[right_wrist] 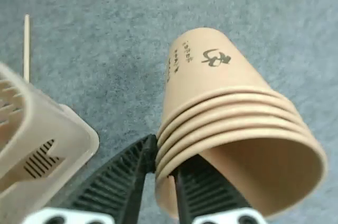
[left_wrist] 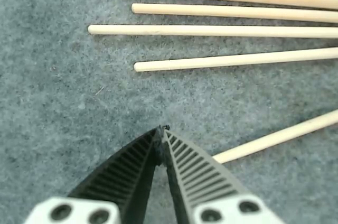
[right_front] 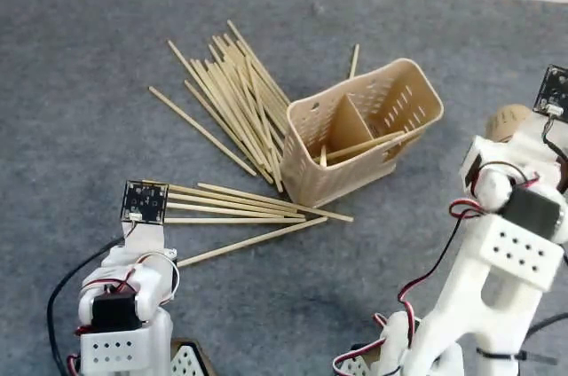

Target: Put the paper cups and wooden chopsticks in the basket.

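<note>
A: How far along?
B: Barely. A couple of chopsticks [right_front: 366, 144] lie in the basket [right_front: 324, 185]; most are scattered on the surface [right_front: 89, 83].
A: Cups?
B: The cups [right_wrist: 227, 118] are stacked beside the basket, rim pinched by the right claw [right_wrist: 165, 155]. Near loose chopsticks, the left claw [left_wrist: 161, 134] is clenched, empty.

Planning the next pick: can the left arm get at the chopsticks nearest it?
Probably yes. The left gripper is shut and empty, and the chopsticks lie loose on the mat just ahead, nothing between; it would need to open first.
</note>
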